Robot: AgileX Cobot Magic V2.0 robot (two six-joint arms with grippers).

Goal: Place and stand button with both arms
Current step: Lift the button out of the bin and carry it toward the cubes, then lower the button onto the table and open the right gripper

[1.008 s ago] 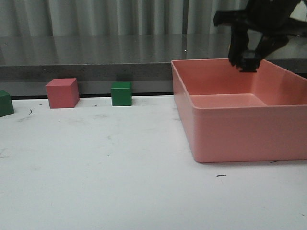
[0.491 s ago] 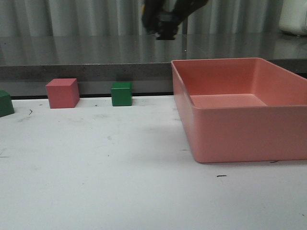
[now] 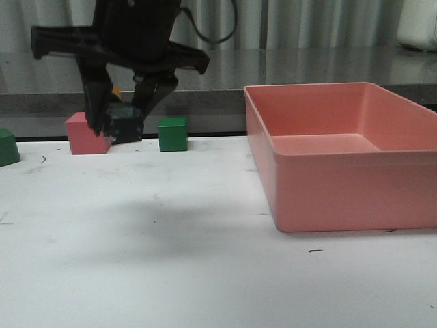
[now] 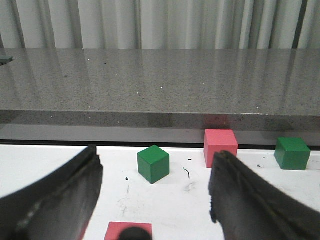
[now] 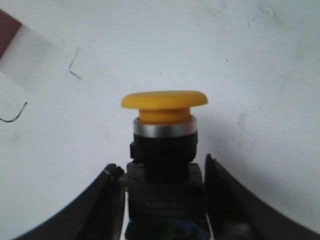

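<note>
While the right gripper point(image 3: 117, 126) hangs above the white table point(image 3: 171, 273) at about 10 o'clock in the front view, its jaws pinch the button point(image 5: 164, 145) by the black base — yellow cap pointing away from the wrist. Behind it sits a red cube point(image 3: 87, 133), a green cube point(image 3: 173, 134) at its 3 o'clock. Pink bin point(image 3: 348, 184) well apart at right. Left gripper point(image 4: 155, 200) — jaws wide, holding nothing.

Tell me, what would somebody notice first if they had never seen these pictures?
Probably the big black robot arm's tool hanging over the left side of the white table, pinching a small push-button with a yellow mushroom cap by its black base. Next comes the large empty pink plastic bin on the right, then the small red cube and green cube along the table's back edge.
</note>
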